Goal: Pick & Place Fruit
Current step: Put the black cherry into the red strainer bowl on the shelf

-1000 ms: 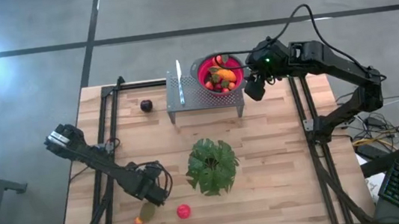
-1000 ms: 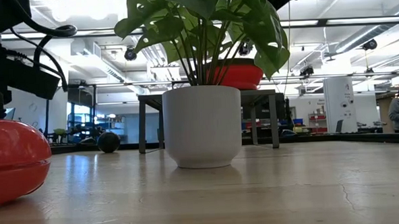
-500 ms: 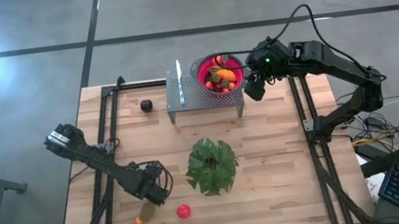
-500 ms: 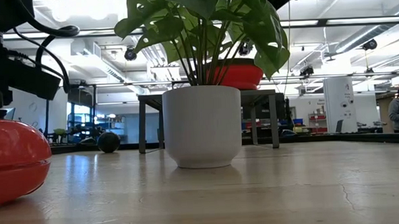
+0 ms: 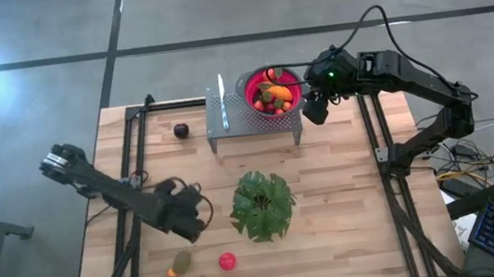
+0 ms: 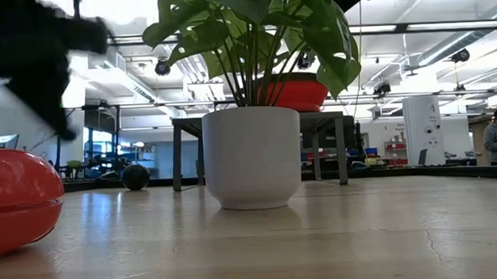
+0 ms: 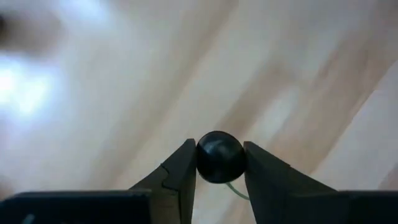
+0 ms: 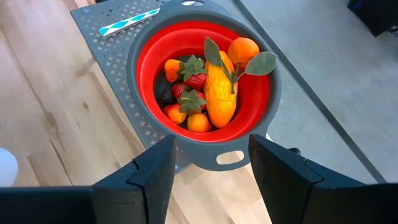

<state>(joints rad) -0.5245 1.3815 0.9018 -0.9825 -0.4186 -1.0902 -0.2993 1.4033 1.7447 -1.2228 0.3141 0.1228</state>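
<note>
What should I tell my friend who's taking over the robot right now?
Left gripper: shut on a small dark round fruit, lifted above the table's near left part.
Right gripper: open, empty, hovering by the red colander bowl.
Done: several fruits lie in the bowl, among them a yellow-orange oblong one, strawberries and small oranges.
Left: carry the held fruit to the bowl. Still on the table: a red fruit, an olive-green piece near the front edge, and a dark purple fruit beside the metal stand.
</note>
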